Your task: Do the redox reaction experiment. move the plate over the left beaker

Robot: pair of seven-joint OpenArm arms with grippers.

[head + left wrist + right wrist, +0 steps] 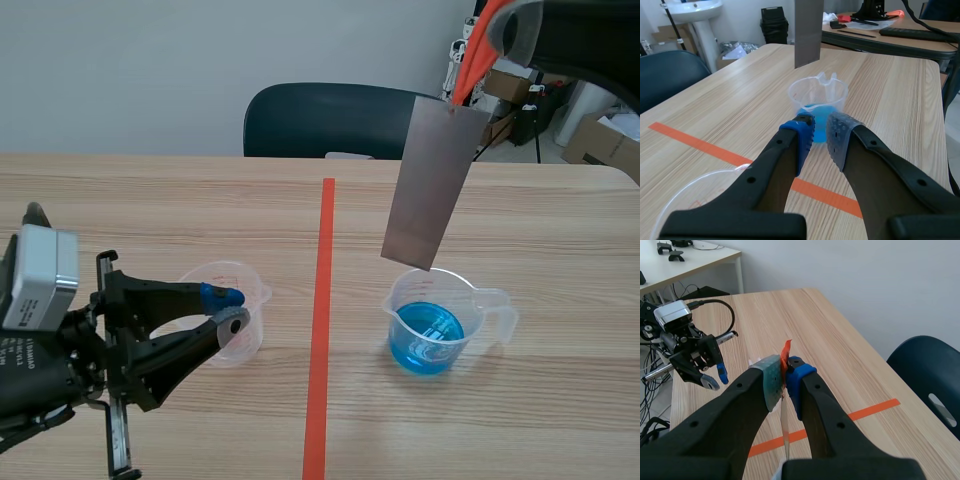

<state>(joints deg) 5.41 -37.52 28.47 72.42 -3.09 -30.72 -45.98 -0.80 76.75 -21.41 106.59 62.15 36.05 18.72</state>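
Hanging upright from the clamped right gripper (785,376), the metal plate (432,180) stood over the blue-liquid beaker (430,325); the left beaker (215,272), seemingly empty, lay leftward; left gripper (230,309) slightly parted, empty.

I am looking at a lab-like workroom with an office feel. A pale wooden table (200,200) carries an orange-red tape line (322,330) and a clear plastic beaker of blue liquid (430,325). Behind it stand a dark chair (320,120) and a plain white wall (150,70), with cardboard boxes (598,140) stacked in the corner. Off to the side I see a white pedestal basin (692,10), a black bin (774,22) and another desk (912,22) strewn with cables and gear.
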